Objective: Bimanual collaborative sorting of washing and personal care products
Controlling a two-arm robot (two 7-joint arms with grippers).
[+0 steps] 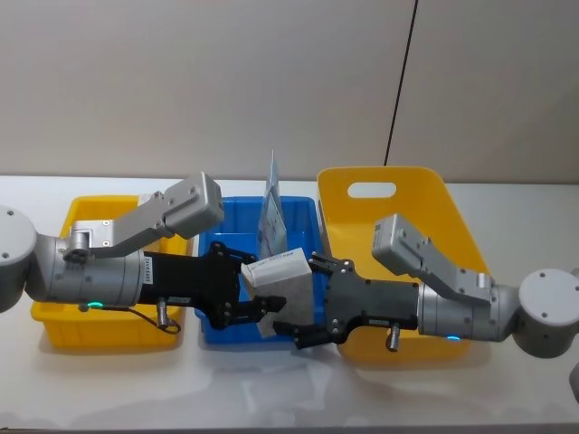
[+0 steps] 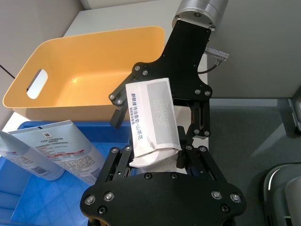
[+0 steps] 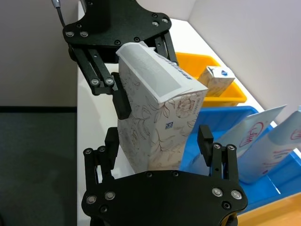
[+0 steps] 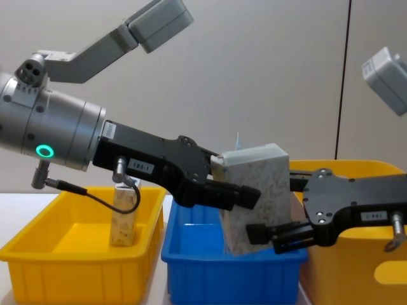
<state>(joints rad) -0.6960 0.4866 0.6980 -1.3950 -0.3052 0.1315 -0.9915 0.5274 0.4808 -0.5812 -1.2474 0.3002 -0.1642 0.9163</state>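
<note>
Handing the carton (image 4: 254,184) across above the blue bin (image 4: 229,279), we clamp it in the left gripper (image 2: 150,160); the right gripper (image 3: 157,141), spread around it, should close next.

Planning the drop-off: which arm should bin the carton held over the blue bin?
Right, likely: the left gripper grips the carton but is handing it across, though the yellow bin on its side already holds a second carton. The right gripper flanks it, farther away.
</note>
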